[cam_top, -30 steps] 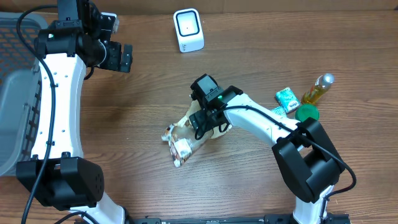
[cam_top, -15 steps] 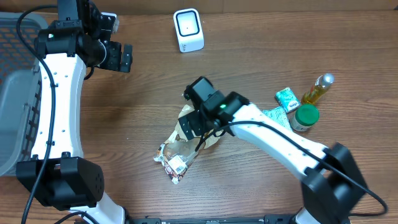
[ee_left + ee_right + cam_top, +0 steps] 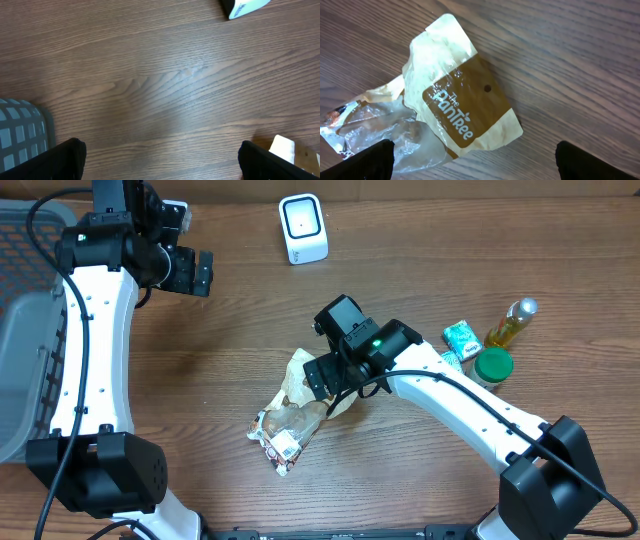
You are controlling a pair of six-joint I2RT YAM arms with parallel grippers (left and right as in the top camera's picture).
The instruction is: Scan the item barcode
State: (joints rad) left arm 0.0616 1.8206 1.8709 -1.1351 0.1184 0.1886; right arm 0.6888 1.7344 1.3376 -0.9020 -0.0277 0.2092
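Bag [image 3: 295,412] lies flat mid-table. Its brown header [image 3: 470,125] is under my right gripper [image 3: 330,385] and the crinkled clear end points away toward my base side. Right jaws stand wide with nothing between them; in the wrist view both fingertips sit at the bottom corners. Left gripper [image 3: 188,272] is also wide and empty, hanging over bare wood near the grey basket [image 3: 20,330], well apart from the bag.

Step in hand, my read: grasp the bag so it can go to the scanner [image 3: 303,228] at the far edge.
- Come down on the stiffer brown header, not the clear film (that end looks floppy, likely to fold and slip).
- Straddle the header across its narrow side and close fully before lifting.
- A white label [image 3: 288,445] sits near the clear end, possibly the barcode, too small to read. Keep fingers off it and lift so that face can turn toward the scanner.
- Risk: it's a thin packet on flat wood and fingertips may skate over it, so go low.

Bottle [image 3: 510,323], jar [image 3: 491,366] and green box [image 3: 461,336] on my right are well apart from the grasp.
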